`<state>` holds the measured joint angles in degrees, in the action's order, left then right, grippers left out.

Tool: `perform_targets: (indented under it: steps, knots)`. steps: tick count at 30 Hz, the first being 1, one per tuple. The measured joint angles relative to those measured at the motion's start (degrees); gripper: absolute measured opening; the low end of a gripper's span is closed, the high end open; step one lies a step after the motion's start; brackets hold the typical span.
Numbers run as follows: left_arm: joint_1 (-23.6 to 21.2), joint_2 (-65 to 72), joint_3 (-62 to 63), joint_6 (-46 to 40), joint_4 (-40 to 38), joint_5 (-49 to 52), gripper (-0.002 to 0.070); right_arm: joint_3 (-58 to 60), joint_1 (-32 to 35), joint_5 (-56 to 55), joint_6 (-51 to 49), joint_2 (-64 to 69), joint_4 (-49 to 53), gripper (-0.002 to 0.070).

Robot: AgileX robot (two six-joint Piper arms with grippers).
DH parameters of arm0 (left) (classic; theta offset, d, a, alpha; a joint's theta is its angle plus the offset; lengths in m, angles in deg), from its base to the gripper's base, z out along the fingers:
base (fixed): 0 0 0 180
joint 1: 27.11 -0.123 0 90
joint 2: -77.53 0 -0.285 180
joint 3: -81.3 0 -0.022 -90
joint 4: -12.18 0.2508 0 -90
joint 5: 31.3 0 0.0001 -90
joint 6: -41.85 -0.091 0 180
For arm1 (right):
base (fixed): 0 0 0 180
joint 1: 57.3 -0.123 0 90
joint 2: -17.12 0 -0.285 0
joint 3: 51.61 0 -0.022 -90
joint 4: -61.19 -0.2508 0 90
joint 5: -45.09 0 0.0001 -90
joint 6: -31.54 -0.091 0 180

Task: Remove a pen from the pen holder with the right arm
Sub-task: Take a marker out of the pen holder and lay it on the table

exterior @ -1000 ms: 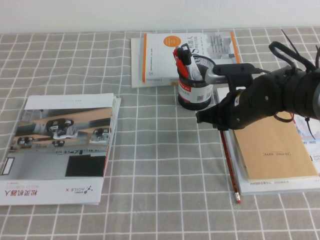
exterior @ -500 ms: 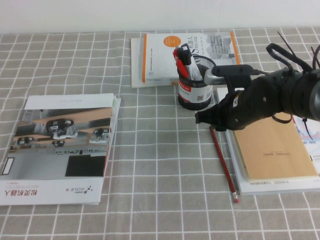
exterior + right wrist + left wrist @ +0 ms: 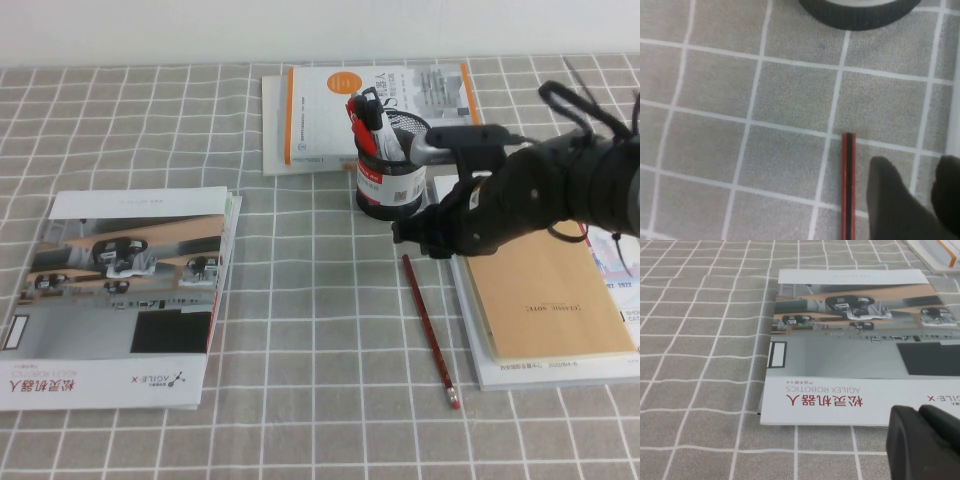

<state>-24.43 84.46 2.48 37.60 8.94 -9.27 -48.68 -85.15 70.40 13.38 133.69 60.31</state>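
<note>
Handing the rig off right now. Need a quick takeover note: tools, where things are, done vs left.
Left tool: shut, parked just short of the brochure, away from the job.
Right tool: open, low over the cloth beside the pen holder, holding nothing.
Red pencil: flat on the cloth, left of the brown notebook, one end by the right tool, free of its fingers.
Done: pencil is out of the holder and released; other pens stand in it.
Left: probably just pull the right arm clear.
</note>
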Motion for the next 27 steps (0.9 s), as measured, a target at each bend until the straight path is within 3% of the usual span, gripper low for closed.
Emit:
perform_targets:
  steps: [4, 9, 12, 27]
  knots:
    - [0.0, 0.0, 0.0, 0.0, 0.0, 0.0, -0.0004, 0.0, 0.0, 2.94, 0.0, -4.48, 1.92, 0.0157]
    - [0.0, 0.0, 0.0, 0.0, 0.0, 0.0, -0.0004, 1.52, -0.47, 7.14, 0.0, -14.52, 6.05, 0.0038]
    - [0.0, 0.0, 0.0, 0.0, 0.0, 0.0, -0.0004, 4.46, -0.72, 8.82, 0.34, -22.37, 7.2, 0.0002]
    - [0.0, 0.0, 0.0, 0.0, 0.0, 0.0, -0.0004, 18.69, -0.72, 21.36, 2.84, -56.92, 8.82, -0.0012]
